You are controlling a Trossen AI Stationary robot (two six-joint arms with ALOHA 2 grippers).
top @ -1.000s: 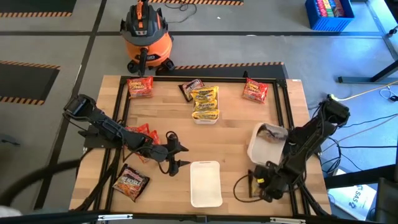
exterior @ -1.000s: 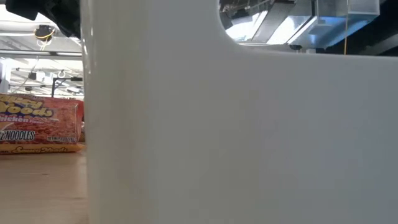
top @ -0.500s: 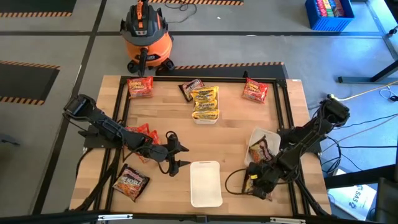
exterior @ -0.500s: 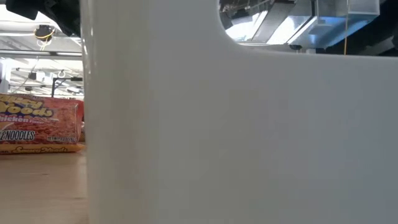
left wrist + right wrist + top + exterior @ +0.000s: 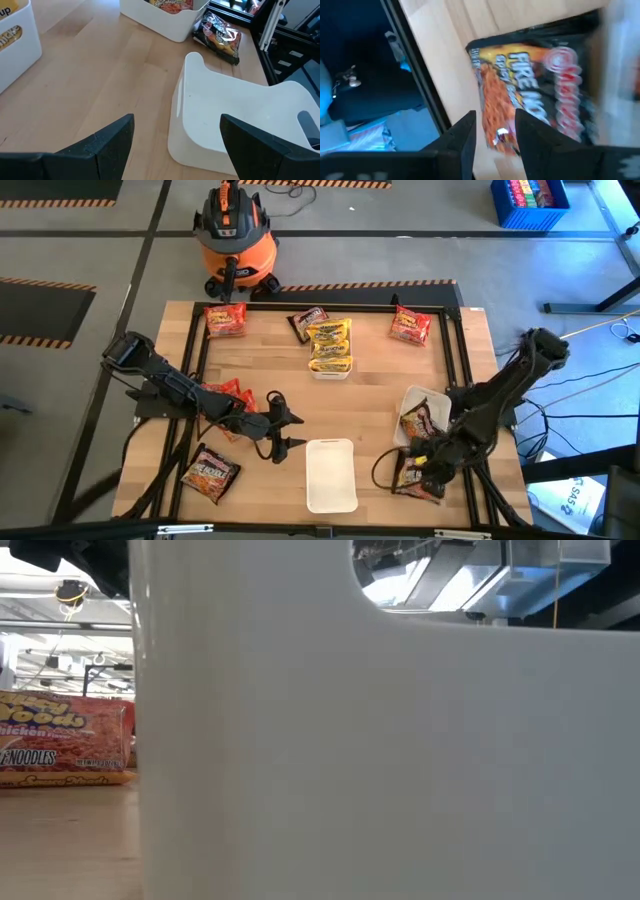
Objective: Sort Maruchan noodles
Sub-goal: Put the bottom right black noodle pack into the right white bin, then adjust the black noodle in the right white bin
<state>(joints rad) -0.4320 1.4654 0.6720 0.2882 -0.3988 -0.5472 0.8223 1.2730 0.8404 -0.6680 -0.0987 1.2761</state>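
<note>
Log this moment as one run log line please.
right gripper: over dark noodle packet, fingers parted | left gripper: open, waiting by empty white tray

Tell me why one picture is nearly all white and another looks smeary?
Low view: a white tray sits right against the lens and hides nearly everything; only a red noodle packet peeks beside it. Right wrist view: the dark packet is streaked with motion blur. High and left wrist views look sharp.
</note>
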